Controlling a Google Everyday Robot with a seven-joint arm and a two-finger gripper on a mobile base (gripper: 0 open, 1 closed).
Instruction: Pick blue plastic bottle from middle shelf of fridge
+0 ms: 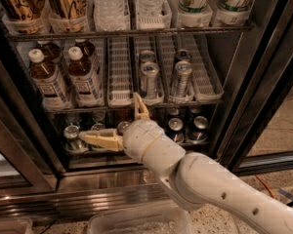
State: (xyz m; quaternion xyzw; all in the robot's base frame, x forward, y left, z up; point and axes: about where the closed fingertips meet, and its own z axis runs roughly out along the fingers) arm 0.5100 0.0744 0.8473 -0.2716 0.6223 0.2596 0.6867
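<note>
Your pincer [110, 116] is released, its two fingers spread wide, one pointing left and the other up. It hangs in front of the lower shelf [136, 150], just under the front edge of the middle shelf [185, 103] of the fridge [244, 96].

The blue plastic bottle [84, 79] stands upright at the front of its lane on the left side of that shelf, above and left of the pincer. A second bottle [46, 82] stands just beside it on its left, and more are lined up behind.

The approach is not yet made, so I would get the height right first:

- Raise the pincer until it is level with the label, clear of the shelf's front wire.
- Turn the wrist so the fingers pass either side of the bottle rather than above and below it.
- Come straight in along the lane. The gap to the second bottle looks tight, so keep the left finger from nudging it.
- Keep away from the cans [149, 79] to the right.
- Close on the labelled body, below the cap. The plastic will likely give a little, so squeeze gently.
- Lift only enough to clear the tray lip, staying under the upper shelf [136, 33].
</note>
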